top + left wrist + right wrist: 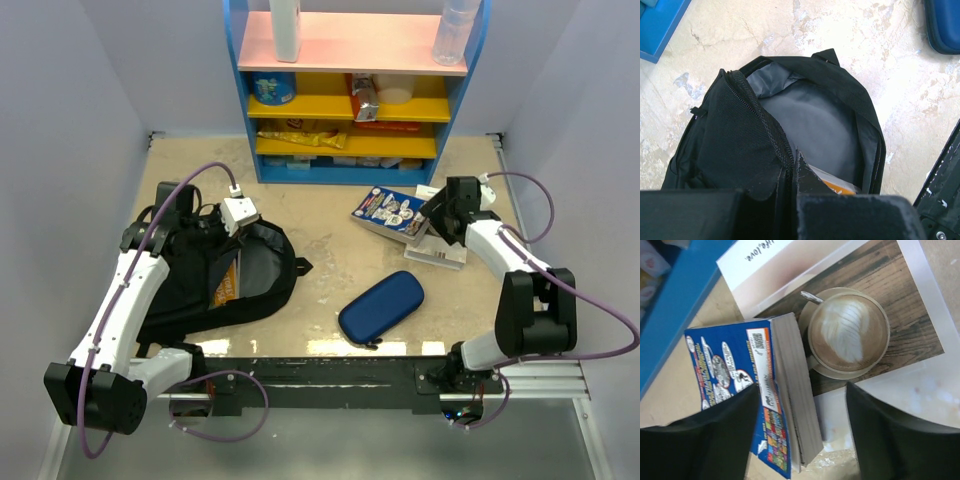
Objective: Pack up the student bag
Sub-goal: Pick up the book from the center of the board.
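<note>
On my feed the student bag (262, 272) lies on the left of the table (330, 265). Its mouth is open, showing grey lining and an orange item (840, 186) inside. My left pincer (792, 175) is clenched on the bag's zippered rim. At the far right, my right pincer (802, 440) is released, fingers spread either side of a blue paperback (735, 370) lying on a coffee-cup book (880, 315). A blue pencil case (381, 306) sits between the arms, nearer me.

Left gripper (792, 175) pinched tight, right gripper (802, 392) spread wide.
</note>
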Robot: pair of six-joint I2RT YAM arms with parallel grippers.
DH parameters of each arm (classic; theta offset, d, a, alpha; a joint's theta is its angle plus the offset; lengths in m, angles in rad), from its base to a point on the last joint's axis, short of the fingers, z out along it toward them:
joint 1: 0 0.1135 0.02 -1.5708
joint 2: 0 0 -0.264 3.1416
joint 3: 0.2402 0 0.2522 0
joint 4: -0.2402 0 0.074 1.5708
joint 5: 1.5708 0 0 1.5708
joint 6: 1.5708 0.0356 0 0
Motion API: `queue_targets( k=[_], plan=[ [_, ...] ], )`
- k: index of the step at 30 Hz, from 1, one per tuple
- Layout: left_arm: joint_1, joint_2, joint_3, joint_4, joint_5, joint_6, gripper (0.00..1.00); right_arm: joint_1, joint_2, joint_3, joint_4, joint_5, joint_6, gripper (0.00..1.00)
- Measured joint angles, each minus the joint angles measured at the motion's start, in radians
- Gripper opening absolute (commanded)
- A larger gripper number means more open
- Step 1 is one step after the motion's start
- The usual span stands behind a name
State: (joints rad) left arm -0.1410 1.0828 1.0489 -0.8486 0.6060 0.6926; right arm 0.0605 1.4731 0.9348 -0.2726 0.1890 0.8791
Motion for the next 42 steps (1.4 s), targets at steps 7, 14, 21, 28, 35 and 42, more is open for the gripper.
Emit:
queue_targets(
  k=[7,14,21,28,35,42],
  plan=[
    [0.0,0.0,0.0,0.0,0.0,0.0,0.0,-0.001,0.005,-0.006,0.021,-0.014,-0.008,0.86],
    [0.0,0.0,0.0,0.0,0.0,0.0,0.0,-0.009,0.087,-0.018,0.158,-0.077,-0.008,0.84],
    [0.0,0.0,0.0,-0.002,0.0,0.0,0.0,-0.019,0.126,-0.015,0.248,-0.089,-0.008,0.81],
    [0.0,0.0,0.0,-0.002,0.0,0.001,0.0,-0.026,0.166,-0.018,0.342,-0.124,-0.001,0.51],
    [0.0,0.001,0.0,-0.003,-0.002,0.001,0.0,-0.033,0.21,-0.045,0.451,-0.18,0.043,0.0],
    [-0.002,0.005,0.0,-0.003,-0.001,0.001,0.0,-0.033,0.209,-0.055,0.471,-0.194,0.074,0.0]
  ],
)
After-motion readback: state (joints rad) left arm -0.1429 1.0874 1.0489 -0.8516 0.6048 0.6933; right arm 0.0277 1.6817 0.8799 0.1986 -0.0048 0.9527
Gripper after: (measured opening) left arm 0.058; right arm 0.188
